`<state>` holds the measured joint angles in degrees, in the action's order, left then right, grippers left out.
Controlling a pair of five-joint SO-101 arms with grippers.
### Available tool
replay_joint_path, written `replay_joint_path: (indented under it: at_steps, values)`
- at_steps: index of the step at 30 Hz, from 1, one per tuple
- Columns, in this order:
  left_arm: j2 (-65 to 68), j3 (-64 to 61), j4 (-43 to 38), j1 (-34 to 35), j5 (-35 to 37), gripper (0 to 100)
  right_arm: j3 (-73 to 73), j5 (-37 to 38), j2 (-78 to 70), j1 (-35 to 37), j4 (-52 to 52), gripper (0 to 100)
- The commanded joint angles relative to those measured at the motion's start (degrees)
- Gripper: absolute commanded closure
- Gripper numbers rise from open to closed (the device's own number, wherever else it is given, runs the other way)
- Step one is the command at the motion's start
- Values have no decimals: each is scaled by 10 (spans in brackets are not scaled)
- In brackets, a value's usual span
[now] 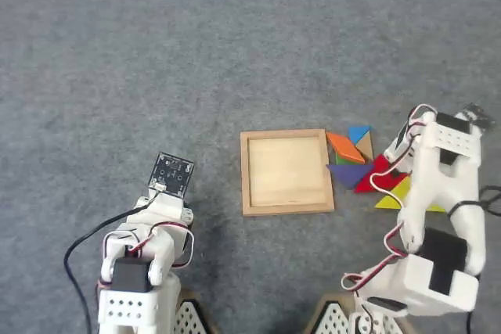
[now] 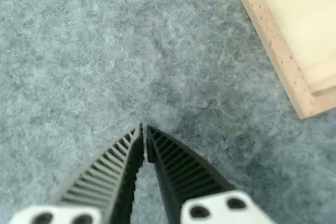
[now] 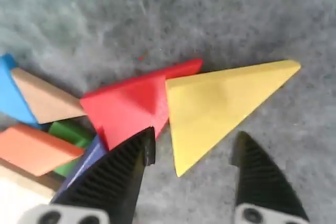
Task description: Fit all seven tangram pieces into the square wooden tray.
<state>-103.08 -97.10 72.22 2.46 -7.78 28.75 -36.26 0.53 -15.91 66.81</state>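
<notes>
Left arm (image 1: pixel 145 271) and right arm (image 1: pixel 438 209), white plastic with black motors, stand at the near edge of the counter (image 1: pixel 156 76), which is covered in grey, fuzzy felt. Left claw (image 2: pixel 143 129): ribbed black fingers pressed together, tips almost meeting, holding nothing, above bare felt near one corner of the tray (image 2: pixel 273 45). Right claw (image 3: pixel 195 145): fingers well apart and holding nothing. They straddle the sharp corner of the yellow triangle (image 3: pixel 220 98), with one fingertip over the edge of the red triangle (image 3: pixel 128 106) and the other over felt. The tray (image 1: pixel 286 209) is a square of pale wood with a raised rim and a smooth floor, lying flat between the arms. All seven pieces, flat with a matte finish, cluster on the felt just beside the tray on the right arm's side. Yellow and red touch edge to edge. Beyond them lie the purple triangle (image 3: pixel 86 163), green piece (image 3: pixel 71 132), orange parallelogram (image 3: pixel 31 148), tan triangle (image 3: pixel 44 100) and blue piece (image 3: pixel 8 93).
</notes>
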Motion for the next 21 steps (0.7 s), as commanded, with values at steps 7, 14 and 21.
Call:
replay_joint_path:
  at_steps: [7, 14, 21]
  values:
    - [-14, 7, 3, 3, 4, 987, 4, -51, 5, -3, -38, 640]
    - [-14, 7, 3, 3, 4, 987, 13, -57, -25, -22, -95, 656]
    - [-14, 7, 3, 3, 4, 987, 12, -114, -74, -44, -153, 653]
